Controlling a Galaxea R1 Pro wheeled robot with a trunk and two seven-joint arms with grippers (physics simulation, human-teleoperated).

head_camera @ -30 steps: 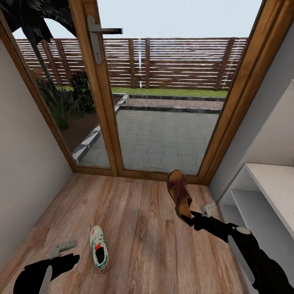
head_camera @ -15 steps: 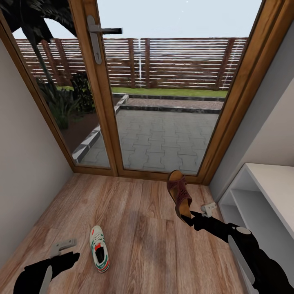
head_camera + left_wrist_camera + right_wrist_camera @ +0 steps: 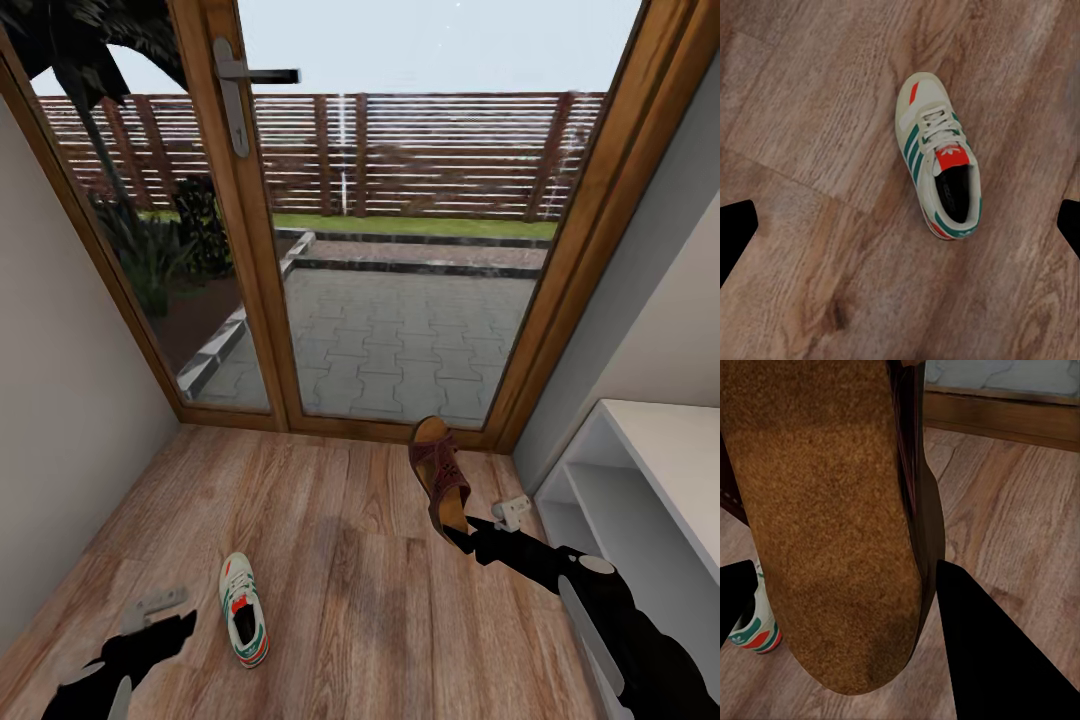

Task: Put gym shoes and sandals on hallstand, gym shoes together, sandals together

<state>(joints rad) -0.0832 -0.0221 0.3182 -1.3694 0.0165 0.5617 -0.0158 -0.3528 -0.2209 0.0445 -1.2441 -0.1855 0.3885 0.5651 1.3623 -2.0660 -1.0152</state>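
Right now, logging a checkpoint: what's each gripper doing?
Left gripper: open, empty, above the gym shoe.
Right gripper: shut on the sandal, lifted off the floor.

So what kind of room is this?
Probably a home entry corridor: glazed wooden doors open onto a paved yard, wood plank floor, and a pale shoe rack along the wall.

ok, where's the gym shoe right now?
Gym shoe lies on the corridor floor, lower left in the head view, just beside the open left tool.
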